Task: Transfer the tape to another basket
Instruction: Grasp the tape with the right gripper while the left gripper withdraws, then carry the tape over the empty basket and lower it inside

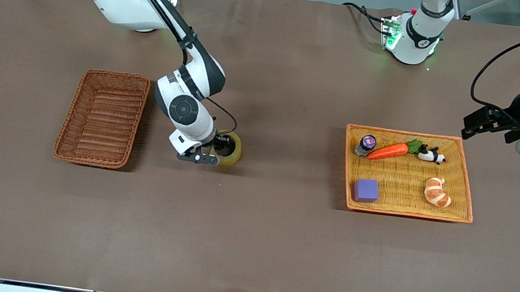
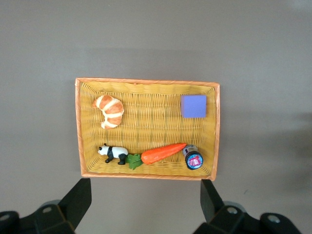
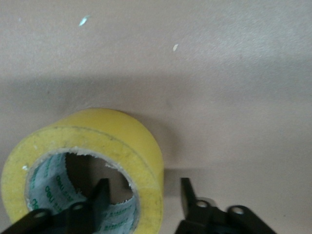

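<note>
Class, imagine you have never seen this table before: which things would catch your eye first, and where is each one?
First, the right gripper low on the table, one finger inside the yellowish tape roll's hole and one outside its wall. The dark wicker basket lies beside it, toward the right arm's end. The light woven tray of toys sits toward the left arm's end, the left gripper waiting open above it.

Two baskets stand on the table [image 1: 247,245]: one dark reddish-brown basket [image 1: 103,118] beside the right gripper [image 1: 211,152], and one orange-yellow tray [image 1: 404,210] under the left gripper [image 2: 146,202]. There is one tape [image 1: 234,150], its wall between the right gripper's fingers. The tray holds five things: one carrot [image 1: 388,151], one panda figure [image 1: 432,155], one croissant [image 1: 437,191], one purple cube [image 1: 365,190], one small bottle [image 1: 365,145].
</note>
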### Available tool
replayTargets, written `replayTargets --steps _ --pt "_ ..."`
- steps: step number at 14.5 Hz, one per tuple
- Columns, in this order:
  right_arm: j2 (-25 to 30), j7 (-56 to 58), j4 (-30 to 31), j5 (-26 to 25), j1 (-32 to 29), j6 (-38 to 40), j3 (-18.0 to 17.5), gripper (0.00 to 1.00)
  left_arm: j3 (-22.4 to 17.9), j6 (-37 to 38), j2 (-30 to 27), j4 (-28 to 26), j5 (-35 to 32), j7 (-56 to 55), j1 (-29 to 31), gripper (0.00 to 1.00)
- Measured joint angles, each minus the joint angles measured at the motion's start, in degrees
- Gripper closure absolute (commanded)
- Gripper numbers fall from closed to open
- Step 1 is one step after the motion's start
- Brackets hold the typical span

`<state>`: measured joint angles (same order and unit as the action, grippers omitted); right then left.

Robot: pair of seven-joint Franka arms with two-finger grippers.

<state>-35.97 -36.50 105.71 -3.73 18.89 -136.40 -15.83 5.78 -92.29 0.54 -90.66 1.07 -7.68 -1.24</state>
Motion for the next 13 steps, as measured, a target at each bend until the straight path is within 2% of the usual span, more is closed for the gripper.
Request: replayTargets --steps 3,7,10,12,13 --pt "-0.1 -0.7 -0.1 -0.1 0.0 0.9 0.2 1.0 -3.0 -0.1 -2.1 -2.6 0.0 1.9 -1.7 0.03" --pt "0.7 -4.4 -2.9 -0.1 -0.9 5.5 0.6 1.0 -3.4 -0.6 -3.0 -4.1 0.0 2.0 -2.5 0.03" --pt "6.8 -1.8 -5.3 -0.8 -4.3 15.9 1.3 1.0 -3.5 -1.3 -2.6 -4.5 0.1 2.0 -2.5 0.0" --pt "12.6 6.9 -5.3 -0.8 -7.8 22.4 2.6 1.0 -3.7 -1.8 -2.0 -4.6 0.3 2.0 -2.5 0.01" --pt "15.0 11.6 -5.1 -0.8 -8.8 25.3 4.4 1.0 -3.7 -2.0 -1.8 -4.6 0.3 2.0 -2.5 0.03"
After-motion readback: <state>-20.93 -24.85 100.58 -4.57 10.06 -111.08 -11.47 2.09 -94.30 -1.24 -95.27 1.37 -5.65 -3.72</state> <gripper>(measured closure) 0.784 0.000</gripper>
